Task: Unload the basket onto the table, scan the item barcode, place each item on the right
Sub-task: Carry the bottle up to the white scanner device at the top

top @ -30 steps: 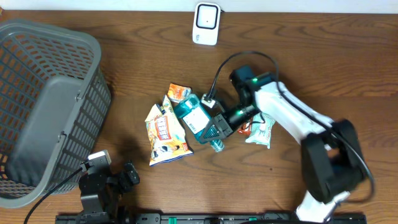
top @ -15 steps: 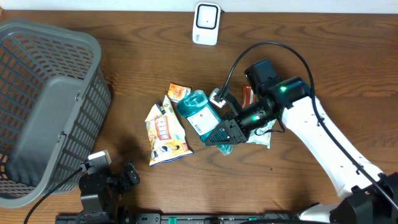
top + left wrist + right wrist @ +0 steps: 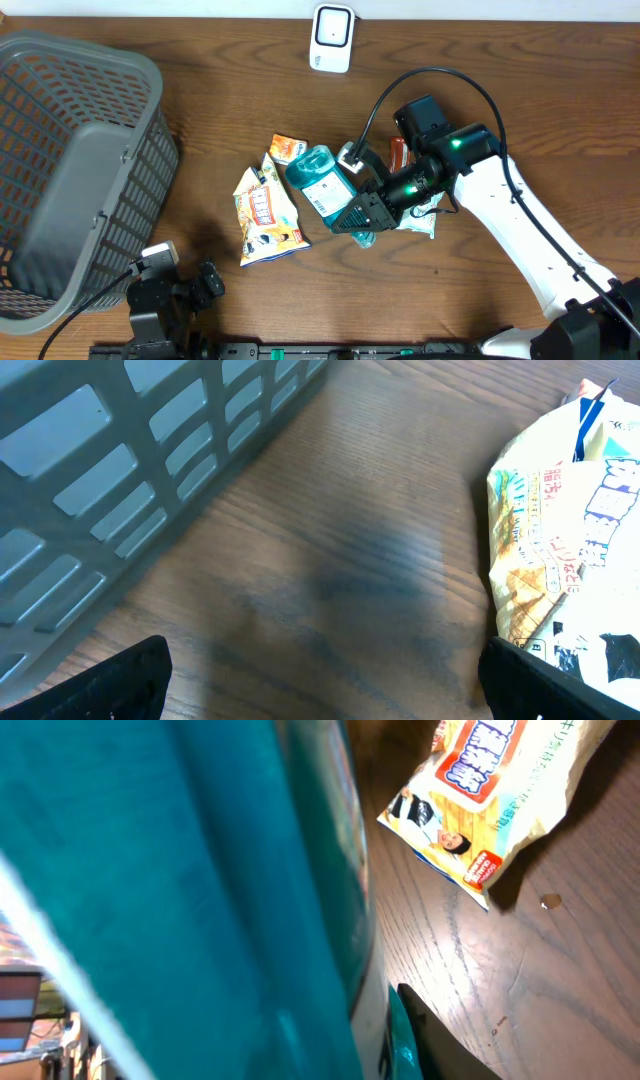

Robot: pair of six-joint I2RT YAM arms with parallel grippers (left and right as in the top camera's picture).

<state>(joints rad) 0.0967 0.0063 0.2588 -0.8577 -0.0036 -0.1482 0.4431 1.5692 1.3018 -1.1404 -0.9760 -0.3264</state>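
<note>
A teal bottle (image 3: pixel 320 183) with a white label is the item, held tilted above the table's middle, and my right gripper (image 3: pixel 358 214) is shut on its lower end. In the right wrist view the teal bottle (image 3: pixel 180 900) fills the left side, with one dark finger (image 3: pixel 440 1042) pressed against it; the other finger is hidden. The white scanner (image 3: pixel 331 38) stands at the table's back edge, well apart from the bottle. My left gripper (image 3: pixel 176 290) rests at the front left, open, with only bare wood between its fingertips (image 3: pixel 128 682).
A yellow snack bag (image 3: pixel 265 212) lies left of the bottle. An orange packet (image 3: pixel 288 148) lies behind it. A red item (image 3: pixel 398 152) and a white-green packet (image 3: pixel 420 214) lie under the right arm. A grey basket (image 3: pixel 70 170) fills the left side.
A second ago the right arm lifted the bottle higher; over the last half second nothing moved. The left arm stayed still.
</note>
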